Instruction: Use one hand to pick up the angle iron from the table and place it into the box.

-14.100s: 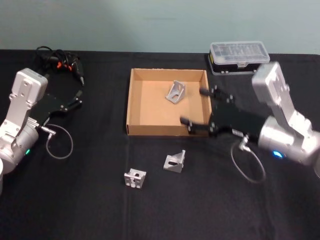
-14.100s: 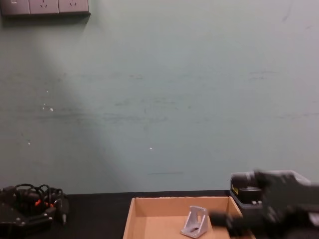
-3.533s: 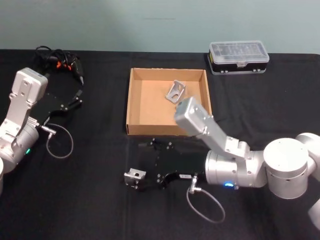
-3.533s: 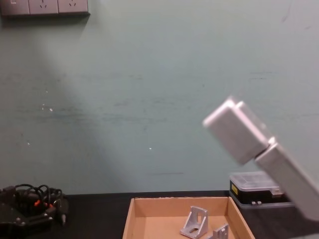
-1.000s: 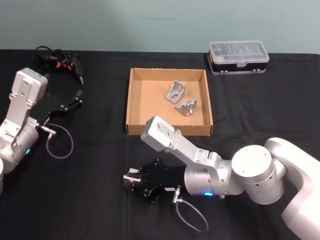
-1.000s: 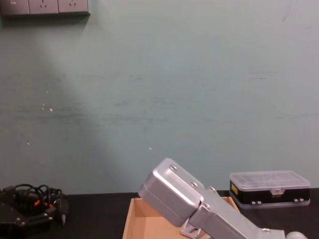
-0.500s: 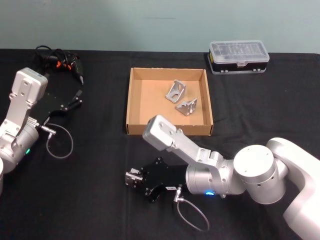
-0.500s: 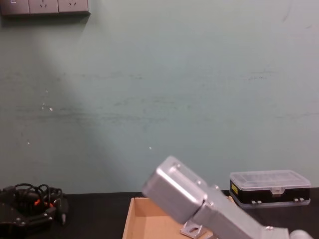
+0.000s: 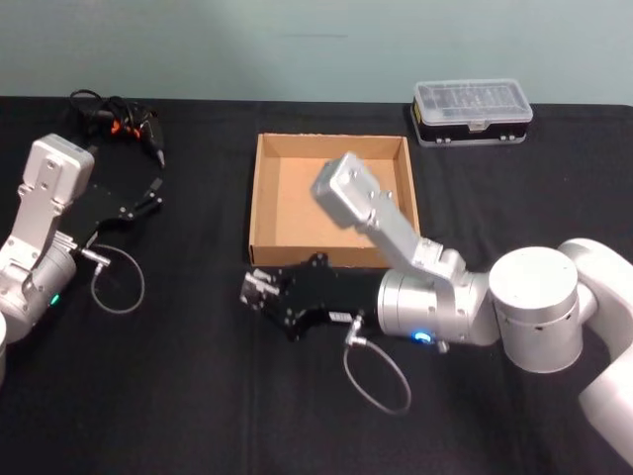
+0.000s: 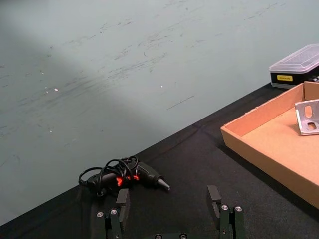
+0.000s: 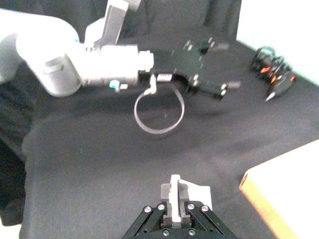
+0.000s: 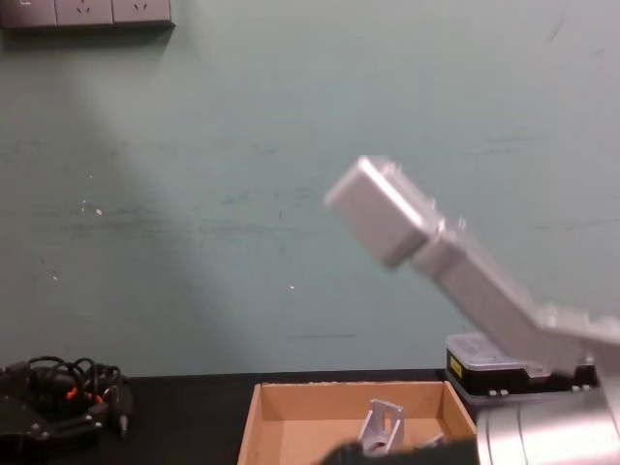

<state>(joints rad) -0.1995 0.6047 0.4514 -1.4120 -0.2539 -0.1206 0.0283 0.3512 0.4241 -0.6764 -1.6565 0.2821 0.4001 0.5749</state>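
the counter (image 9: 178, 396) is a flat black matte surface set against a pale green wall (image 12: 242, 194), on which grey socket plates (image 12: 87, 14) are mounted at the upper left of the chest view. a tangle of black cable with red-orange marks (image 9: 117, 117) is seen at the far left of the counter. a clear-lidded plastic case with a black base (image 9: 473, 111) is placed at the far right; a small yellow label (image 10: 284, 77) is carried on its base, and the writing cannot be read.

the right claw (image 9: 259, 293) is extended to the left from its silver-grey arm (image 9: 445, 307), just in front of the near wall of the box (image 9: 259, 203), with the boxy upper link raised over the box. a small white label is seen on the black body, unreadable. the right claw is closed on an angle iron (image 11: 175, 194), held between its fingers (image 11: 171, 199) above the counter. the box is placed at the centre of the counter, and another angle iron (image 12: 382, 426) is seen standing inside it.

the left claw (image 9: 150, 193) is parked at the left of the counter, and its fingers (image 10: 214, 195) are spread apart with nothing between them.
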